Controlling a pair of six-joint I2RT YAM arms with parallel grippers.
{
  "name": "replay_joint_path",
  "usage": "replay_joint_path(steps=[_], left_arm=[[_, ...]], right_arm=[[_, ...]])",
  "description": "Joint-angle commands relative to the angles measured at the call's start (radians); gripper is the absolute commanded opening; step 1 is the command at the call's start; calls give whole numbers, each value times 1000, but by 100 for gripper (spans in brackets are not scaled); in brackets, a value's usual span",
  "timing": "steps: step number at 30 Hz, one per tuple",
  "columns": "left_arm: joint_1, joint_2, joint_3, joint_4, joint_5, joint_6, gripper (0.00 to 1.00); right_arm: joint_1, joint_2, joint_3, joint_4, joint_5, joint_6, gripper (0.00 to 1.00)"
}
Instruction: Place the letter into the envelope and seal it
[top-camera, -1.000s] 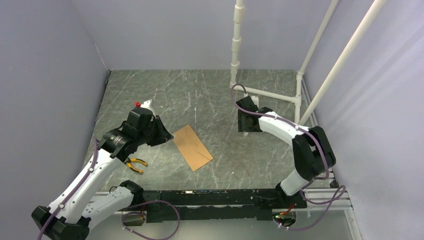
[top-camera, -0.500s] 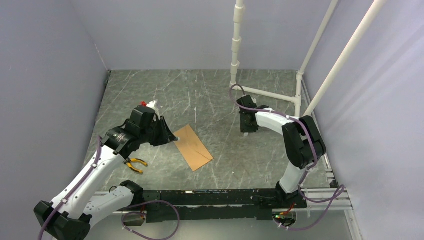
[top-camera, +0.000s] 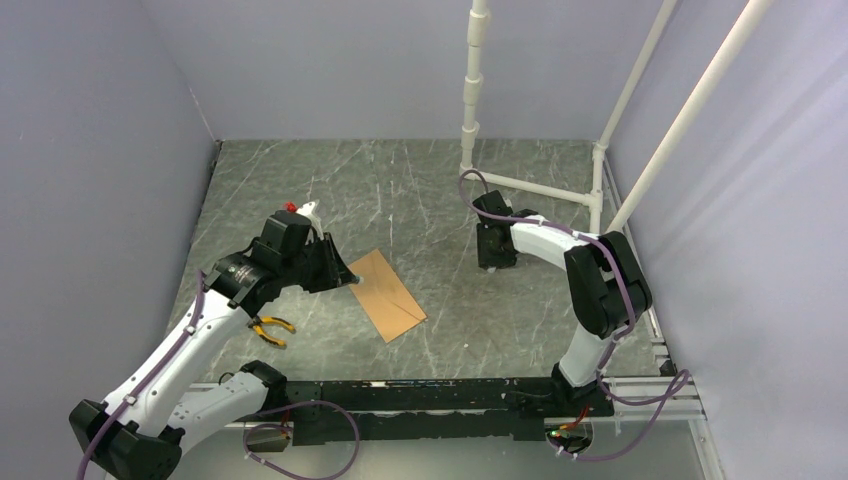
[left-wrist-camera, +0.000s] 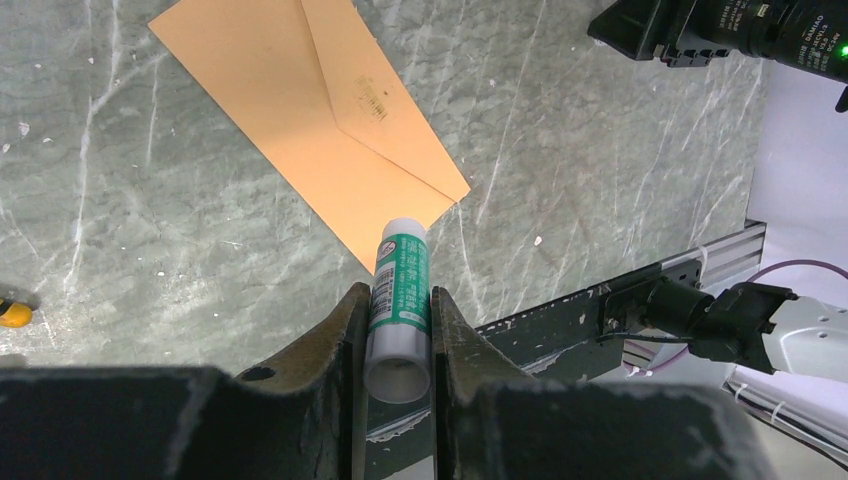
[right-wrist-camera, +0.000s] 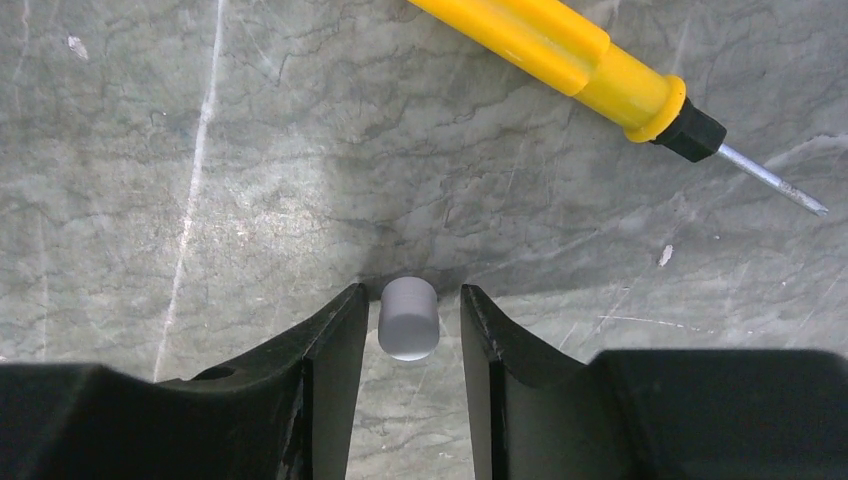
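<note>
Left end effector (left-wrist-camera: 400, 297) is pinching the glue stick (left-wrist-camera: 402, 262); the envelope (left-wrist-camera: 290, 110) is lying shut, and the glue is not touching it. Right end effector (right-wrist-camera: 412, 297) is straddling the cap (right-wrist-camera: 408, 320), spread.

The envelope (top-camera: 385, 295) is brown kraft paper and lies flat on the worktop (top-camera: 440, 190) in front of me, a little left of the middle and turned diagonally. Its seam side faces up, with the pointed triangular flap folded down against the body. A small dark printed mark sits beside the flap's edge. I cannot tell whether the flap is stuck down.
</note>
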Motion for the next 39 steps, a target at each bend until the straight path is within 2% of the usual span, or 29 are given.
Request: replay_joint_path(steps=[1, 6, 11, 14, 17, 20, 23, 26, 28, 31, 35, 39], left_arm=[[-1, -5, 0, 37, 20, 6, 3], [-1, -4, 0, 38, 23, 7, 2], [0, -6, 1, 41, 31, 6, 2], [-1, -8, 2, 58, 64, 11, 2], [0, -11, 5, 110, 142, 11, 2], [-1, -8, 11, 199, 260, -10, 2], [1, 8, 26, 293, 377, -61, 2], [0, 37, 45, 380, 480, -122, 3], [0, 59, 51, 456, 554, -180, 2], [-1, 80, 53, 559, 638, -241, 3], [-1, 89, 50, 649, 701, -279, 3], [-1, 94, 47, 639, 723, -254, 2]], right_arm=[[-2, -32, 26, -40, -9, -21, 41], [-2, -38, 15, -33, -6, -25, 29], [-2, -65, 10, -15, -15, -27, 5], [-2, -138, -4, 20, -98, -43, 0], [-2, -257, -34, 85, -286, -66, 0], [-2, -404, -75, 193, -549, -54, 0], [-1, -550, -127, 356, -782, 34, 0], [8, -661, -179, 564, -951, 170, 0], [24, -717, -198, 658, -1004, 225, 0], [64, -766, -189, 665, -1025, 197, 0], [135, -805, -152, 550, -1024, 37, 0], [198, -814, -99, 413, -1014, -117, 0]])
